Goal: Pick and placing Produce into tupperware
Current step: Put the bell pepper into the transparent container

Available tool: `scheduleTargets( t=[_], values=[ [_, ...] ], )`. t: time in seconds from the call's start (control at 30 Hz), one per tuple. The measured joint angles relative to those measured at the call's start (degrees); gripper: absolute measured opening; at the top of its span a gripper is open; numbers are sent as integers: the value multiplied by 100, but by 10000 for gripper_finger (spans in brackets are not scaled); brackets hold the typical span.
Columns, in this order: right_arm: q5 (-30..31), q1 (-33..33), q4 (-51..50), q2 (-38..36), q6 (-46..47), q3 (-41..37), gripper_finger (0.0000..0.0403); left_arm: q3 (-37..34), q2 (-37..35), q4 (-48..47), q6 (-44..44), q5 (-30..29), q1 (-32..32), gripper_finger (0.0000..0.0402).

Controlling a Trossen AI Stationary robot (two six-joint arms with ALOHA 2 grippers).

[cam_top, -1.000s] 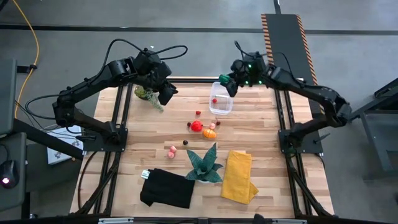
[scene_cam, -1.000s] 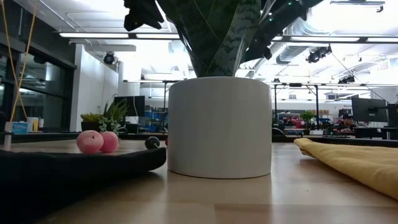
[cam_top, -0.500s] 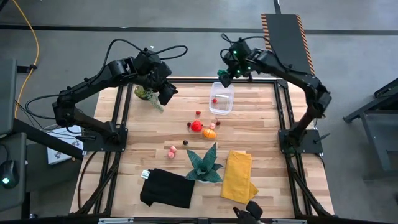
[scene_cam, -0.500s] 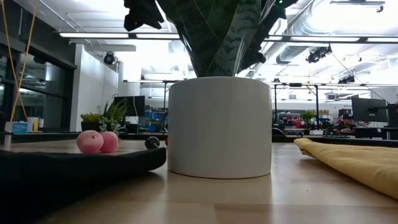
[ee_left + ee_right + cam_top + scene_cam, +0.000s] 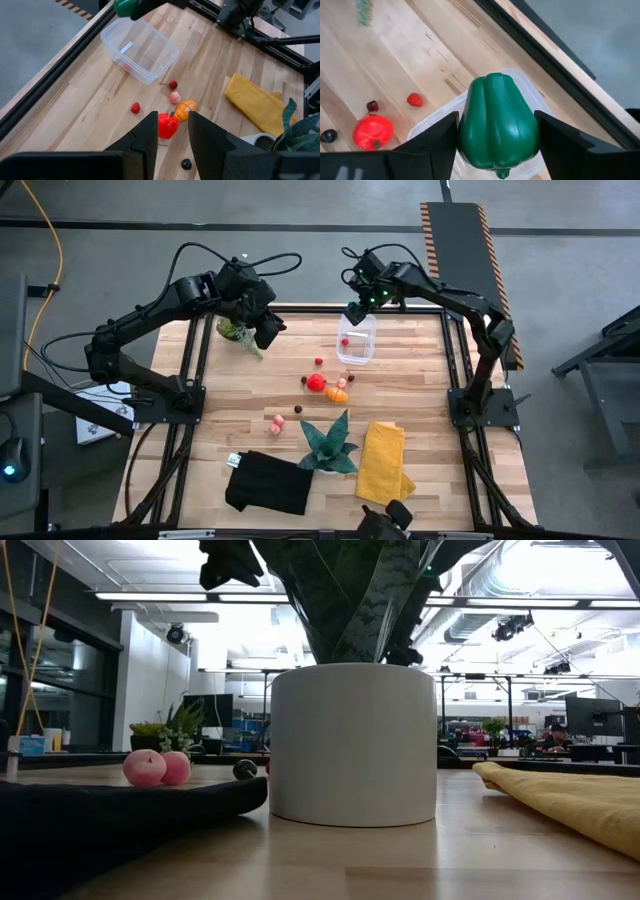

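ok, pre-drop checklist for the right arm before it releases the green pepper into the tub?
1. Right tool gripping the green pepper: ok, a finger sits on each side of it.
2. Pepper over the tupperware: ok in the right wrist view; it looks near the tub's far rim in the high view.
3. Tub upright with open top: ok.
4. Room inside the tub: ok, only one small red piece inside.
5. Left tool out of the way: ok, it hangs off to the side by the small potted plant.
6. Height above the tub rim: the pepper is held above it, but cannot tell by how much.
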Motion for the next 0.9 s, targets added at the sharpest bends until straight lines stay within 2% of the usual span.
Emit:
scheduleTargets(
  t=[0.43, 0.9],
  values=[
    [126, 112, -354, 448, 36, -7, 227, 0, 0, -42, 80, 1, -2, 95],
    [104, 304, -439, 503, -19, -9, 227, 0, 0, -47, 80, 2, -2, 95]
  ],
)
